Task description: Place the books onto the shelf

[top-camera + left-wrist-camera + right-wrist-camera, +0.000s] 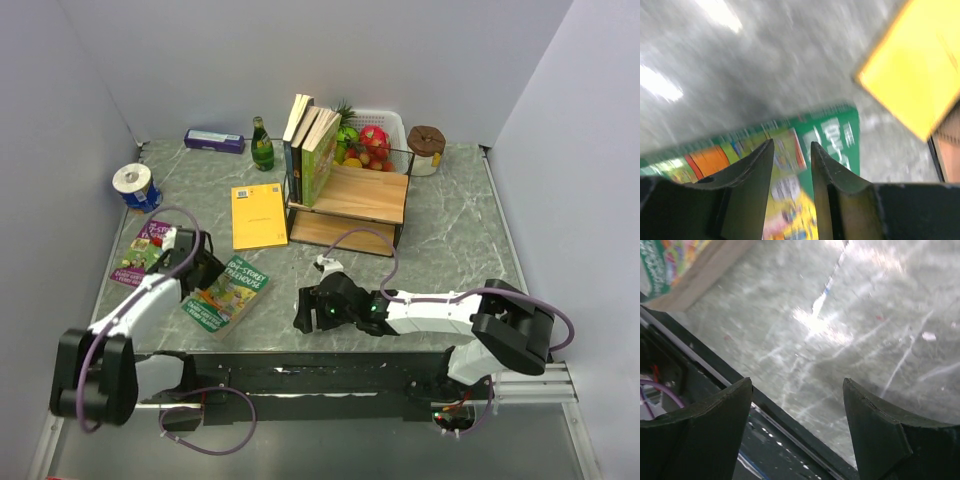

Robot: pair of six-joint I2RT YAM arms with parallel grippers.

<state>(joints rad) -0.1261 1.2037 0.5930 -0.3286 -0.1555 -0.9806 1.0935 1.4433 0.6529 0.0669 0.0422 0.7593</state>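
Step in hand: pickup of the next book, left side.

- Small two-tier rack of light wooden boards in a black metal frame (365, 190) stands at mid-rear of the grey marbled surface (450, 230). A few paperbacks (312, 150) stand upright, leaning, at the left end of its upper board.
- Three books are not yet shelved, all lying flat. The plain yellow paperback (258, 215) is just left of the rack. The bright green cartoon paperback (230, 292) is near the front edge. The purple cartoon paperback (140, 250) is at far left.
- Left arm (140, 305): its jaws hang low at the left edge of the green cartoon paperback (835, 140). They are part-way apart with a narrow gap, and the cover shows through it. Nothing is pinched. The wrist view is smeared.
- Right arm (430, 312): low over bare surface, front centre. Its jaws are spread wide with nothing between them.

Judgement: the task is roughly half done.

Next move: a thin book lying flat offers no face to clamp. The left jaws would need to catch an edge, or slide the book to the front lip to lift one. The book then has to be turned upright and carried round the yellow paperback (915, 75) to the rack. The right arm looks placed to assist or receive.
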